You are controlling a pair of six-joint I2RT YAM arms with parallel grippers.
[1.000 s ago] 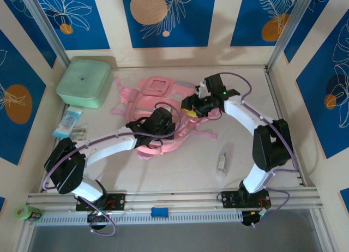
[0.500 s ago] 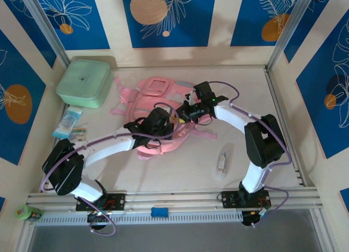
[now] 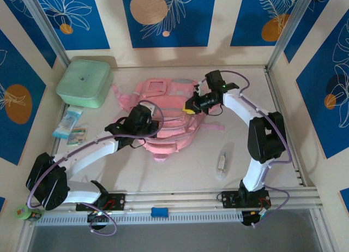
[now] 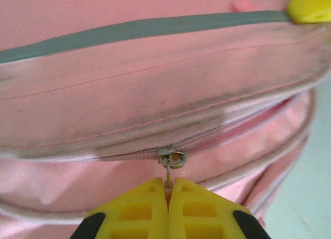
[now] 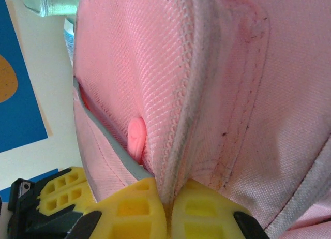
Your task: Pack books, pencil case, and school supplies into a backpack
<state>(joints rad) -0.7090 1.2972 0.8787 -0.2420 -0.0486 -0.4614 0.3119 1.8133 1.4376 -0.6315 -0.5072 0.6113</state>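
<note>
Beside the mint-green box (image 3: 84,83), toward the table's middle, the pink backpack (image 3: 169,135) lies flat, its long axis running far to near and its square pocket end farthest. The left gripper (image 4: 168,195) pinches its zipper pull (image 4: 169,172) tight. The right gripper (image 5: 166,197) clamps a fabric seam (image 5: 181,135) on the side away from the box.

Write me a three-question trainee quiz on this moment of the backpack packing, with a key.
1. Multiple choice: the left gripper is shut on: A. nothing; B. the zipper pull; C. a shoulder strap.
2. True or false: the wrapped stick item is inside the backpack.
3. Fill in: the right gripper pinches a ridge of the backpack's pink ____.

Key: 1. B. 2. False; it lies on the table, to the right of the backpack. 3. fabric.
</note>
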